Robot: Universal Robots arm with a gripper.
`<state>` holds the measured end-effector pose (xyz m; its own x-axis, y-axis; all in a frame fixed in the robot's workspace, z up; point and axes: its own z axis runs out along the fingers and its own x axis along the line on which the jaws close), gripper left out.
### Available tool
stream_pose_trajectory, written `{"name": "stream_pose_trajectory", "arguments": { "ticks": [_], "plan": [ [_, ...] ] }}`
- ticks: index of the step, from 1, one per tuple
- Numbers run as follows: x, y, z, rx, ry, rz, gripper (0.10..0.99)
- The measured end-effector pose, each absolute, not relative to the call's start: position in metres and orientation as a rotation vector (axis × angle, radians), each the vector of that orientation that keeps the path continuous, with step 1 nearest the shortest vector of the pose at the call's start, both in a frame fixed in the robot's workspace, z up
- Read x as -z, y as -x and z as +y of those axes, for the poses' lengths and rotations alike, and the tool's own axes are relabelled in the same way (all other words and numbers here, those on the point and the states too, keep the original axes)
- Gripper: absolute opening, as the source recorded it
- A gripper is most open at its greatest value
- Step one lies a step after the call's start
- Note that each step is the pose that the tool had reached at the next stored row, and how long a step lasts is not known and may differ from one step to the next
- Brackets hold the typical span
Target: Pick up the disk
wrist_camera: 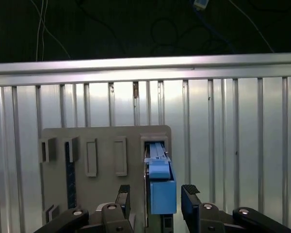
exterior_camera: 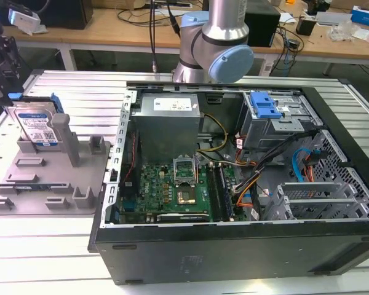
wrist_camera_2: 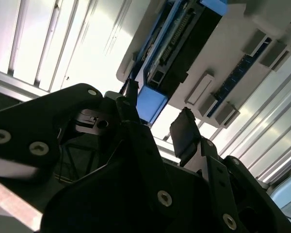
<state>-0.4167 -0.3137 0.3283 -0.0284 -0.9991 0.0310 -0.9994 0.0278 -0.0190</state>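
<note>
The disk (exterior_camera: 37,126) stands on edge in a slot of the grey holder plate (exterior_camera: 55,184), at the exterior view's left, its white-and-blue label facing the camera. My gripper (exterior_camera: 1,74) hangs dark just above and to the left of it. In both wrist views the gripper (wrist_camera: 156,193) (wrist_camera_2: 157,111) is open. One black finger (wrist_camera: 123,196) and the other (wrist_camera: 190,196) stand on either side of the disk's blue rail end (wrist_camera: 161,187), without touching it. The disk (wrist_camera_2: 179,53) shows edge-on with its blue tab (wrist_camera_2: 150,104) between the fingers.
The holder plate (wrist_camera: 102,145) has several other slots and posts. It lies on a ribbed aluminium table (exterior_camera: 67,92). To the exterior view's right stands an open computer case (exterior_camera: 234,184) with a motherboard, a grey power supply box (exterior_camera: 169,110) and a drive cage with a blue latch (exterior_camera: 264,107).
</note>
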Motion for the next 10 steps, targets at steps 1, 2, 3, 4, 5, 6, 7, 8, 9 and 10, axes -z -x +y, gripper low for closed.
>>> {"name": "stream_pose_trajectory", "arguments": {
  "ticks": [1,2,3,4,5,6,7,8,9,10],
  "plan": [
    [-0.3264,0.4170,-0.3136,-0.055,-2.185,-2.244,0.541],
    [-0.3255,0.4171,-0.3136,-0.055,-2.186,-2.243,0.541],
    [-0.3247,0.4171,-0.3135,-0.055,-2.188,-2.241,0.541],
    [-0.3236,0.4171,-0.3135,-0.055,-2.189,-2.240,0.541],
    [-0.3228,0.4171,-0.3135,-0.055,-2.190,-2.239,0.541],
    [-0.3217,0.4171,-0.3135,-0.055,-2.192,-2.237,0.541],
    [-0.3201,0.4171,-0.3133,-0.055,-2.195,-2.234,0.541],
    [-0.3190,0.4171,-0.3131,-0.055,-2.197,-2.232,0.541],
    [-0.3179,0.4172,-0.3123,-0.055,-2.200,-2.229,0.541],
    [-0.3170,0.4171,-0.3119,-0.055,-2.203,-2.227,0.541]
  ]
}}
